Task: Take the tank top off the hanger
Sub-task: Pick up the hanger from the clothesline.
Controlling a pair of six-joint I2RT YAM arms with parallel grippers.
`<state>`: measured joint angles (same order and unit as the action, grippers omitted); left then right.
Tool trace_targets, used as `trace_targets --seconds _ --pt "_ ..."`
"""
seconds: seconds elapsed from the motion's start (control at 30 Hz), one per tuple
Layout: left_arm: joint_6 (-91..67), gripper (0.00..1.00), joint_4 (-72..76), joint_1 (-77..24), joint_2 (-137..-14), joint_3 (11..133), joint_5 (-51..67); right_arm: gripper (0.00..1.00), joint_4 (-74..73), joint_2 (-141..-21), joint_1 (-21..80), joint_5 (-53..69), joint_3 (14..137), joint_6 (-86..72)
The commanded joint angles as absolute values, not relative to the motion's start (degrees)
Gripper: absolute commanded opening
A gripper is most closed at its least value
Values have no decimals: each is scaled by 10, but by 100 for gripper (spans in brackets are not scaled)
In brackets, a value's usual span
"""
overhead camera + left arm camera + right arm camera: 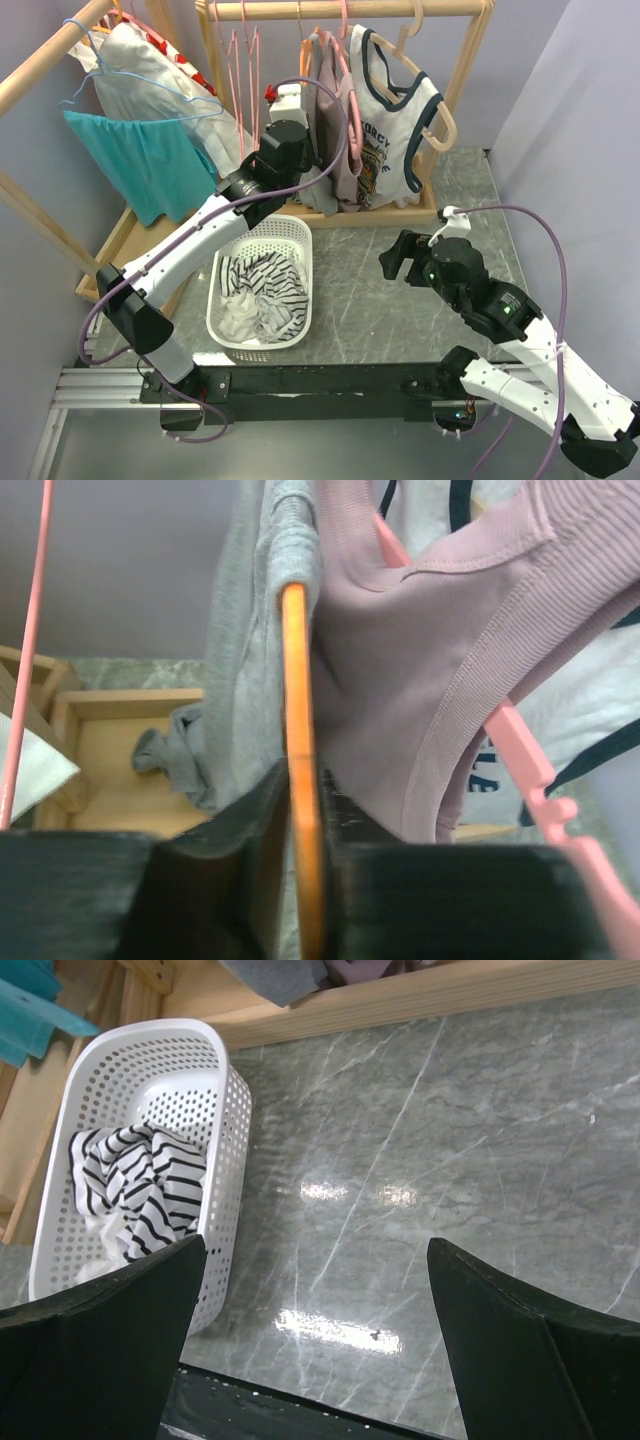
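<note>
While left end effector seemingly pinches orange hanger, right end effector spread above table.

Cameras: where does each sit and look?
Top external: above, behind left arm, right arm; looks down at wooden rack.
Left wrist: on left arm, faces thin orange hanger pinched in left gripper.
Right wrist: on right arm, looks down past open right gripper at grey marble table.
Shared: top, right wrist see white plastic basket.

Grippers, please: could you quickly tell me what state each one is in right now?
Left gripper: closed on the orange hanger.
Right gripper: open, holding nothing, above the table.
</note>
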<state>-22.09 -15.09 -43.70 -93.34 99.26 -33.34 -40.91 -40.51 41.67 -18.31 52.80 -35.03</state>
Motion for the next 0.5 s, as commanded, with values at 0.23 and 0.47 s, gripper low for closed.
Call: trace_targets --seconds 0.23,0.47 --pt "-179 1 -122 -434 -882 983 -334 100 -379 -418 409 -174 529 -339" --pt "-164 1 -199 -433 -872 1041 -354 100 -370 -428 406 -166 534 -336"
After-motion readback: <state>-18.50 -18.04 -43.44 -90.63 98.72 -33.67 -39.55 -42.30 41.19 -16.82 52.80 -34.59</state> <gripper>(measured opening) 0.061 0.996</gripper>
